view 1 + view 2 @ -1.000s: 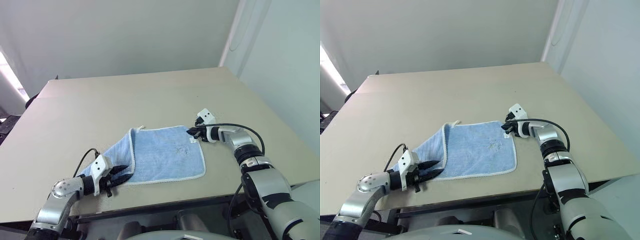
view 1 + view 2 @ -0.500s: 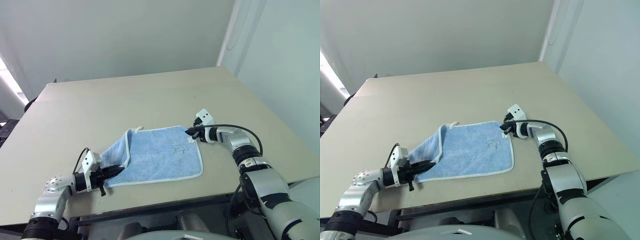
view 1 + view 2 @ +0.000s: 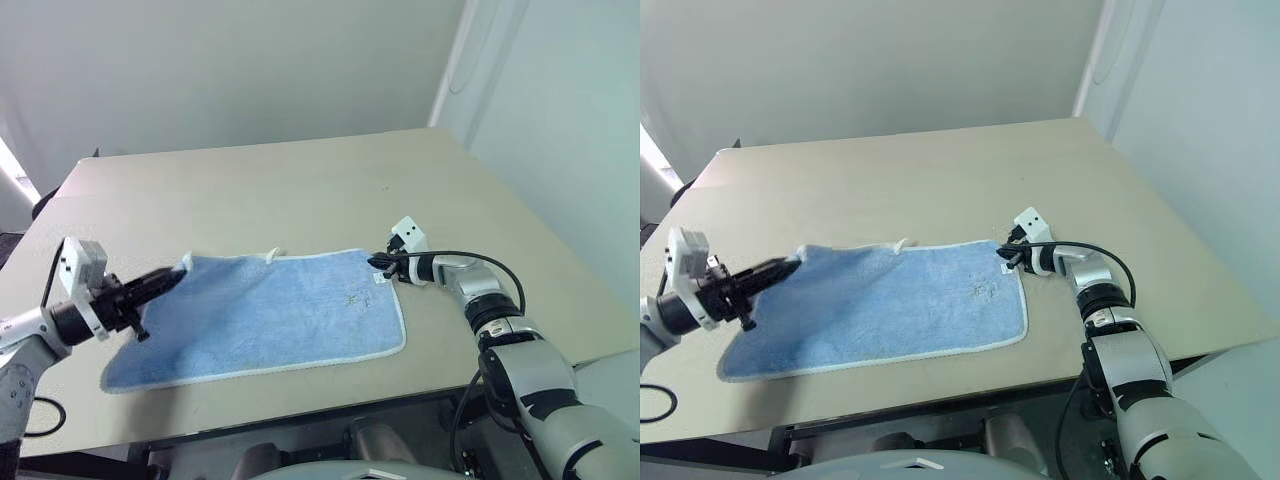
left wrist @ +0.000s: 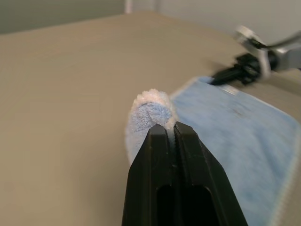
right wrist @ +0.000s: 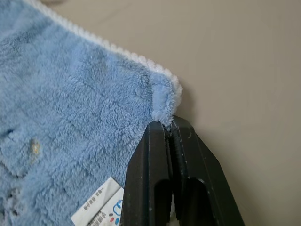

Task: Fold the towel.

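- Black and clamped tight, my left gripper (image 4: 170, 129) pinches a bunched corner of the towel (image 3: 270, 315); in the left wrist view a roll of blue terry with white edging bulges out just past the closed tips.
- From the head view, that same gripper (image 3: 172, 277) holds its corner raised off the table (image 3: 300, 190), on the far left side of the cloth, with the fingers pointing toward the right.
- My right gripper (image 5: 168, 125) is likewise shut on the towel, nipping the far right corner; the wrist view shows the white stitched edge curling round the pinched terry right at the fingertips.
- In the head view, the right gripper (image 3: 384, 263) sits low at the table surface, its fingers aimed to the left along the cloth's far edge.
- A small white label (image 5: 101, 205) with printed marks lies on the blue pile just beside the right fingers.
- The towel is spread wide between the two grippers near the front of the table, with most of its area flat on the tan surface and only the left end lifted.
- A faint dark smudge (image 3: 352, 298) sits on the cloth toward the right side.
- A little white loop tab (image 3: 272, 254) sticks up from the far edge, nearer the middle.
- The near edge runs roughly along the table's front, its left near corner (image 3: 108, 383) resting on the surface.
- Pale walls (image 3: 250, 70) stand beyond the table.
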Controlling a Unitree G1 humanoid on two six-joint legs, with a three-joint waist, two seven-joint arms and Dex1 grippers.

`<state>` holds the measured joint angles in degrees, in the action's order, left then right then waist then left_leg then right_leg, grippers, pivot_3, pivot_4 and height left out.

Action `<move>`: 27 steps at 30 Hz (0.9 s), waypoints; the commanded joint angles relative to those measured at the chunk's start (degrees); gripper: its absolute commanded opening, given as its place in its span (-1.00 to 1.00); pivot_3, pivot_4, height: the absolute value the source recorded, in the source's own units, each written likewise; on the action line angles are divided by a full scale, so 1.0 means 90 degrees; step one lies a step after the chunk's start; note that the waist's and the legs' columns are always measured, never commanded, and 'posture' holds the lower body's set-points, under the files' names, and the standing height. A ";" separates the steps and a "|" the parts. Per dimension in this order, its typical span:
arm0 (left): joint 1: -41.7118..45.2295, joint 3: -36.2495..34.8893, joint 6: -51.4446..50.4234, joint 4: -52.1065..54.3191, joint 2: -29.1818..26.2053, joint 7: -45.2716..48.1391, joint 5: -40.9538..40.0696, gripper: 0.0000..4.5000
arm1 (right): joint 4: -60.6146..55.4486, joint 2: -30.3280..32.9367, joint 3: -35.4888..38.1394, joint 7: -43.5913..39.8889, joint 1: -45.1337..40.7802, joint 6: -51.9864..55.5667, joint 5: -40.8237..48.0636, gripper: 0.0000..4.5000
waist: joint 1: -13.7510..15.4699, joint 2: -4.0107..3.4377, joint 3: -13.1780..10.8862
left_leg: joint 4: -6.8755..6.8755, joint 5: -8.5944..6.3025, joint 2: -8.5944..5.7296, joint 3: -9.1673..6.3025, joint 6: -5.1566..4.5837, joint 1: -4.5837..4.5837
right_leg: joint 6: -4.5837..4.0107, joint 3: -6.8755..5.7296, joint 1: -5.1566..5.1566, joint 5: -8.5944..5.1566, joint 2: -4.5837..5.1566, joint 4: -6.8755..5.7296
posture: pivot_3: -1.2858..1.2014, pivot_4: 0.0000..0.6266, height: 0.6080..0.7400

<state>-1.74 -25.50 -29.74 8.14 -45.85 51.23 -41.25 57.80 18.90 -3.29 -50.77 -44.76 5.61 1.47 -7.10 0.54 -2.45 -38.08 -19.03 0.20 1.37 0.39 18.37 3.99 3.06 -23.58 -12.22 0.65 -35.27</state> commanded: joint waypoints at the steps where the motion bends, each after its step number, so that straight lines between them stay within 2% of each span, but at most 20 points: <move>1: 0.0719 0.0082 0.0136 -0.0677 0.0130 -0.0432 0.0327 -0.99 | -0.0123 -0.0076 0.0421 0.0432 -0.0314 -0.0609 0.0264 -1.00 | 0.0003 -0.0006 -0.0005 | 0.0003 0.0000 -0.0001 0.0000 0.0000 0.0003 | 0.0003 -0.0001 -0.0005 0.0003 -0.0002 -0.0001 | 0.03 -1.00 1.00; 6: 0.1949 0.0515 0.1017 -0.2361 0.0443 -0.0760 0.1236 -0.99 | 0.0208 -0.0198 0.1047 0.1008 -0.0704 -0.1235 0.0678 -1.00 | 0.0016 -0.0006 -0.0008 | 0.0011 0.0000 -0.0013 -0.0001 0.0000 0.0016 | -0.0002 -0.0003 -0.0015 0.0020 0.0002 0.0002 | 0.03 -1.00 1.00; 11: 0.3489 0.0816 0.2352 -0.4606 0.0709 -0.1076 0.2098 -0.99 | 0.0562 -0.0338 0.1457 0.1324 -0.1188 -0.1818 0.0913 -1.00 | 0.0038 0.0008 -0.0007 | 0.0010 0.0000 -0.0022 -0.0002 0.0000 0.0037 | -0.0002 -0.0006 -0.0029 0.0025 0.0016 0.0007 | 0.03 -1.00 1.00; 14: 0.4667 0.0864 0.3189 -0.6144 0.0809 -0.1406 0.2474 -0.99 | 0.0818 -0.0417 0.1513 0.1574 -0.1520 -0.2218 0.0848 -1.00 | 0.0059 0.0014 -0.0003 | 0.0001 0.0001 -0.0028 -0.0008 0.0002 0.0106 | 0.0005 -0.0008 -0.0094 0.0032 0.0032 -0.0002 | 0.03 -1.00 1.00; 17: 0.5707 0.0840 0.4369 -0.7386 0.0864 -0.1886 0.2796 -0.99 | 0.1063 -0.0489 0.1631 0.2109 -0.1879 -0.2917 0.0787 -1.00 | 0.0097 0.0014 -0.0003 | 0.0005 0.0001 -0.0034 -0.0007 0.0003 0.0133 | 0.0008 -0.0010 -0.0127 0.0042 0.0046 -0.0005 | 0.03 -1.00 1.00; 21: 0.6486 0.0869 0.5127 -0.8204 0.0771 -0.1855 0.3008 -0.99 | 0.1223 -0.0532 0.1737 0.2326 -0.2191 -0.3576 0.0804 -1.00 | 0.0146 0.0013 -0.0001 | 0.0009 0.0010 -0.0048 -0.0006 0.0019 0.0216 | 0.0014 -0.0011 -0.0210 0.0047 0.0069 -0.0008 | 0.03 -1.00 1.00; 24: 0.6507 0.1099 0.5712 -0.8316 0.0689 -0.1754 0.3351 -0.99 | 0.1261 -0.0529 0.1771 0.2212 -0.2175 -0.3817 0.0815 -1.00 | 0.0156 0.0011 0.0000 | 0.0020 0.0013 -0.0052 -0.0008 0.0024 0.0226 | 0.0015 -0.0017 -0.0216 0.0047 0.0080 -0.0008 | 0.03 -1.00 1.00; 27: 0.6315 0.0991 0.6057 -0.8246 0.0630 -0.1557 0.3310 -0.99 | 0.1194 -0.0533 0.1859 0.2002 -0.2021 -0.4066 0.0928 -1.00 | 0.0177 0.0011 0.0000 | 0.0018 0.0012 -0.0059 -0.0009 0.0022 0.0232 | 0.0021 -0.0021 -0.0214 0.0051 0.0090 -0.0005 | 0.03 -1.00 1.00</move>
<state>55.05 -15.98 22.35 -67.30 -38.46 36.51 -11.69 69.52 14.02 12.12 -31.45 -62.74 -28.70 8.43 -5.50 0.64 -2.45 -37.93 -18.92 -0.35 1.28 0.59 20.45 4.18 2.88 -25.49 -11.76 1.48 -35.32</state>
